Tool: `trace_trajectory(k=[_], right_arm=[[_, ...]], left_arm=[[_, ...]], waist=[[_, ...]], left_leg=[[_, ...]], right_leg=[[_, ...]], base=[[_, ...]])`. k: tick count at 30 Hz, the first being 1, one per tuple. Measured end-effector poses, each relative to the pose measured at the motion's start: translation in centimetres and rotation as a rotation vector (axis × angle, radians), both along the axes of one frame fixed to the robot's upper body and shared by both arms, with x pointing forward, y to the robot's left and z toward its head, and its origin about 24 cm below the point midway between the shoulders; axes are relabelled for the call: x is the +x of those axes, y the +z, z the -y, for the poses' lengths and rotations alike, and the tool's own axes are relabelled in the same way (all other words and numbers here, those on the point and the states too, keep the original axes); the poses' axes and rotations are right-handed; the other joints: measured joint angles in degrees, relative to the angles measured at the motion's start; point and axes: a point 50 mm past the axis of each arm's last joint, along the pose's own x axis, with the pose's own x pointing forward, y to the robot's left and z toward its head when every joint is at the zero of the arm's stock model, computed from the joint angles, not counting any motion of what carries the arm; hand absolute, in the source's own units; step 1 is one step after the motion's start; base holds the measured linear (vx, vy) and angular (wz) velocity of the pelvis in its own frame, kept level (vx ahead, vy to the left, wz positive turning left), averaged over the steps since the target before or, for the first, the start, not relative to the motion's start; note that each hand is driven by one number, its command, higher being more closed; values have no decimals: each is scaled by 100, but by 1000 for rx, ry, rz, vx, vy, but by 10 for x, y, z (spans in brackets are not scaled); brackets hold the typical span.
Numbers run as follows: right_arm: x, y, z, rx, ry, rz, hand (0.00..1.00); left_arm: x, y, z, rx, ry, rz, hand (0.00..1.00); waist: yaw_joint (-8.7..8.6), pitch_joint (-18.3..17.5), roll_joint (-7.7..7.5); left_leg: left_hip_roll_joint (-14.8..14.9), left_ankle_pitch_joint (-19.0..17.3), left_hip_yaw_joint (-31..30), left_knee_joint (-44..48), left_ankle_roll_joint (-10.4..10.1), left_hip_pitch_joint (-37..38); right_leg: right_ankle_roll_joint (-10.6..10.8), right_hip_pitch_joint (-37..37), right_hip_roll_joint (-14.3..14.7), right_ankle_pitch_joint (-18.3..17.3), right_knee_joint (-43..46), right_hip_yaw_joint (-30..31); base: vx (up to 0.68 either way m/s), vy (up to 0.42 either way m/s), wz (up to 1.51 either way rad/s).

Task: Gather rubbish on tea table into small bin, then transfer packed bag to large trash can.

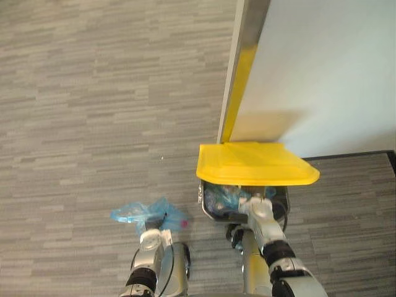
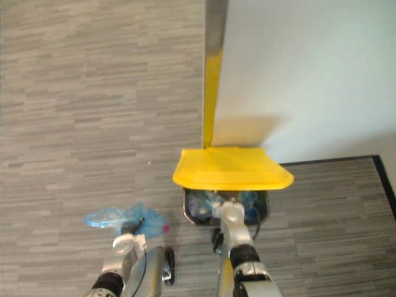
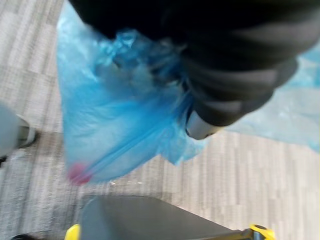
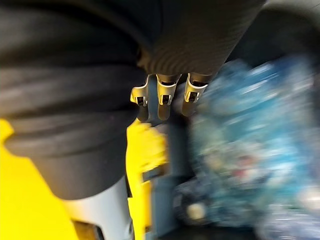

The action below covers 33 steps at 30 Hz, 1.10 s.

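Observation:
My left hand (image 1: 150, 238) hangs low at the left, shut on the bunched neck of a blue plastic bag (image 1: 145, 213) that holds something pink; in the left wrist view the bag (image 3: 110, 125) spreads out past the hand (image 3: 200, 125) above the carpet. To its right stands the large trash can (image 1: 208, 209), its yellow lid (image 1: 253, 162) raised flat over the opening. Blue bagged rubbish (image 1: 219, 198) lies inside. My right hand (image 1: 257, 207) is at the can's front rim, under the lid's edge; the right wrist view has the hand (image 4: 160, 97) by the yellow lid (image 4: 142, 150).
A white wall panel (image 1: 322, 74) with a metal edge strip (image 1: 247, 37) rises right behind the can. A black skirting line (image 1: 352, 154) runs along its foot. Grey striped carpet (image 1: 93, 111) stretches to the left and ahead.

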Motion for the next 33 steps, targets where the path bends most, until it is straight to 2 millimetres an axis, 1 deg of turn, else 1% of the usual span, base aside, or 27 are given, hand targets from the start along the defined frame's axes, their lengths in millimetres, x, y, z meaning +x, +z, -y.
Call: trace_trajectory(k=[1,2,5,6,7,8,9,11,12,13,17,20,22,24,25,27,31,33], right_arm=[[11,20,3,-21,-11,60,0],[14,26,4,-27,-12,78,0],[30,62,10,-58,-31,181,0],[31,68,11,-62,-35,198,0],[35,78,11,-69,-40,225,0],[41,93,11,-77,-42,256,0],[43,100,10,-79,-42,272,0],[47,122,11,-86,-51,337,0],[49,139,11,-87,-62,388,0],[50,147,11,-84,-69,404,0],[52,155,11,-66,-86,412,0],[55,169,7,-64,-88,433,0],[57,184,5,-55,-91,472,0],[57,195,7,-39,-107,502,0],[57,206,11,-26,-124,529,0],[60,219,11,-9,-127,551,0],[63,223,11,16,-130,546,0],[64,224,12,30,-133,545,0]], left_arm=[[6,9,5,-5,-19,45,100],[7,12,6,-6,-25,60,100],[17,30,15,-30,-46,152,100],[19,34,16,-33,-47,170,100],[22,41,20,-36,-51,203,100],[27,51,26,-35,-75,249,100],[29,56,29,-38,-84,271,100],[33,71,39,-49,-121,343,100],[36,83,46,-53,-150,394,100],[38,91,53,-57,-177,428,100],[38,120,72,-103,-238,561,100],[35,144,80,-134,-291,675,100],[31,159,89,-158,-334,745,100],[26,168,98,-176,-374,785,100],[22,175,104,-189,-404,814,100],[20,183,113,-199,-442,844,100],[19,198,124,-204,-487,898,100],[17,216,132,-211,-520,968,100]], waist=[[28,32,-15],[39,46,-21],[66,131,-12],[66,136,-19],[68,142,-24],[85,200,-33],[85,220,-36],[85,223,-39],[84,238,-44],[83,245,-44],[75,255,-58],[42,320,-107],[3,348,-119],[-22,367,-123],[-35,367,-123],[-44,367,-123],[-35,368,-124],[-36,368,-125]], left_leg=[[32,0,-35,136,-1,-254],[44,0,-39,173,-2,-329],[138,0,-86,319,-2,-666],[138,0,-107,329,-3,-715],[139,8,-134,333,-13,-788],[166,25,-137,333,-42,-801],[181,28,-135,333,-50,-802],[207,63,-140,333,-114,-862],[207,69,-133,333,-124,-889],[208,77,-133,333,-138,-888],[206,77,-103,342,-142,-887],[214,66,-111,379,-156,-890],[230,67,-125,437,-157,-963],[240,68,-126,467,-158,-979],[270,64,-124,502,-164,-989],[294,61,-121,515,-171,-990],[317,83,-136,496,-207,-991],[314,112,-136,484,-257,-985]], right_leg=[[2,-184,10,102,-33,1],[-8,-237,23,135,-52,4],[-9,-414,147,328,-256,-19],[-16,-453,153,337,-255,-25],[-25,-503,162,357,-271,-40],[-86,-508,204,409,-302,-42],[-95,-509,214,415,-300,-43],[-101,-561,226,420,-286,-52],[-123,-597,226,439,-284,-52],[-124,-599,227,440,-278,-49],[-123,-630,222,439,-233,-15],[-114,-637,224,431,-200,-10],[-104,-679,236,423,-203,-13],[-79,-683,245,407,-213,-16],[-85,-683,272,411,-217,-15],[-88,-682,297,413,-227,-15],[-92,-680,333,417,-236,-41],[-117,-676,338,433,-235,-46]], base=[[-141,-65,-3],[-123,-56,-6],[-82,-19,-9],[-59,-14,-2],[-34,-23,-1],[0,0,0],[-9,-24,-4],[0,0,0],[0,0,0],[0,0,0],[-11,5,-2],[-54,-13,-1],[-68,-30,1],[-72,-31,-4],[-62,-28,-7],[-53,-34,-6],[-35,-43,0],[-33,-32,2]])
